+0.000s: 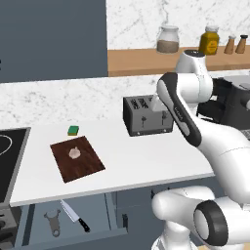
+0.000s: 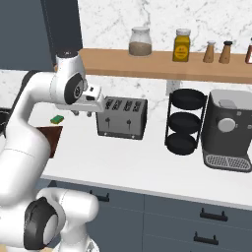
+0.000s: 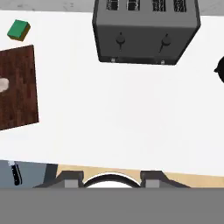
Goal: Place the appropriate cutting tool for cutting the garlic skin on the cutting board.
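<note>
The dark reddish-brown cutting board [image 1: 83, 163] lies on the white counter, left of the toaster, with the pale garlic [image 1: 74, 153] on its far half. In the hand view the cutting board [image 3: 17, 87] is at the left edge, and the garlic [image 3: 2, 84] is cut off there. The knife [image 1: 74, 215], silver blade and black handle, lies in an open drawer below the counter edge; its handle [image 3: 15, 174] shows at the lower left of the hand view. My gripper [image 3: 110, 177] hangs open and empty high above the counter in front of the toaster, and appears as the gripper [image 2: 82, 113] in the right base view.
A grey peeler [image 1: 53, 222] lies left of the knife in the drawer. A green-and-yellow sponge [image 1: 73, 130] sits behind the board. The toaster [image 1: 148, 115] stands mid-counter; a black tiered rack [image 2: 185, 120] and coffee machine [image 2: 229, 130] stand to the right. The stove top [image 1: 10, 156] is far left.
</note>
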### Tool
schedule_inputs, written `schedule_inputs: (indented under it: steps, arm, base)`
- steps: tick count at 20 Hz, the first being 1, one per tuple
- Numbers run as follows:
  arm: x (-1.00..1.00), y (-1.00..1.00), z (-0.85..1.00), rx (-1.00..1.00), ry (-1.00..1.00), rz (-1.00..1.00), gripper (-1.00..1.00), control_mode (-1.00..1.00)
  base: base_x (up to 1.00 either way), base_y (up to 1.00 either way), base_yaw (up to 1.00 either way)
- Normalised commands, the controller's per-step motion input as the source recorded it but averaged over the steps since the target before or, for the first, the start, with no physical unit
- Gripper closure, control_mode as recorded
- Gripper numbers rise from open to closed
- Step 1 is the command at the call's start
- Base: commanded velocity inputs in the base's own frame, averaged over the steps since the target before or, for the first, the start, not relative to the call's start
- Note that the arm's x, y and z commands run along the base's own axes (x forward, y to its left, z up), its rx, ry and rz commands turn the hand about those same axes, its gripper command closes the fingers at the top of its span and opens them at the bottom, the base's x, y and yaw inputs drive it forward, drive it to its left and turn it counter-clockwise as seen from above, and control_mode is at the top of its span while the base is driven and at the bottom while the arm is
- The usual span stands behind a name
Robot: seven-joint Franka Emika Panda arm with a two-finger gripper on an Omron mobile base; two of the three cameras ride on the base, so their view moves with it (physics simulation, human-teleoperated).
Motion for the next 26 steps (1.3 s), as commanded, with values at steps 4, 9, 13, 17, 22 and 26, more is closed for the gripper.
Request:
schedule_inputs:
  steps: [4,9,13,17,22,26]
  arm:
    - [-0.26,0.0,-0.03,0.01,0.0,0.0,-1.0,-1.0]
    - [-0.85,0.61,-0.28,0.0,0.0,0.0,-1.0,-1.0]
    - [-0.75,1.0,-0.41,0.0,0.01,0.0,-1.0,-1.0]
    - [-0.86,1.0,-0.45,0.0,0.01,-0.05,-1.0,-1.0]
    - [-0.73,1.0,-0.67,0.0,0.04,-0.01,-1.0,-1.0]
    - [-0.55,0.76,-0.74,0.05,0.07,0.0,-1.0,-1.0]
  base:
    - [0.0,0.0,0.0]
    - [0.0,0.0,0.0]
    - [0.0,0.0,0.0]
    - [0.0,0.0,0.0]
    - [0.0,0.0,0.0]
    - [0.0,0.0,0.0]
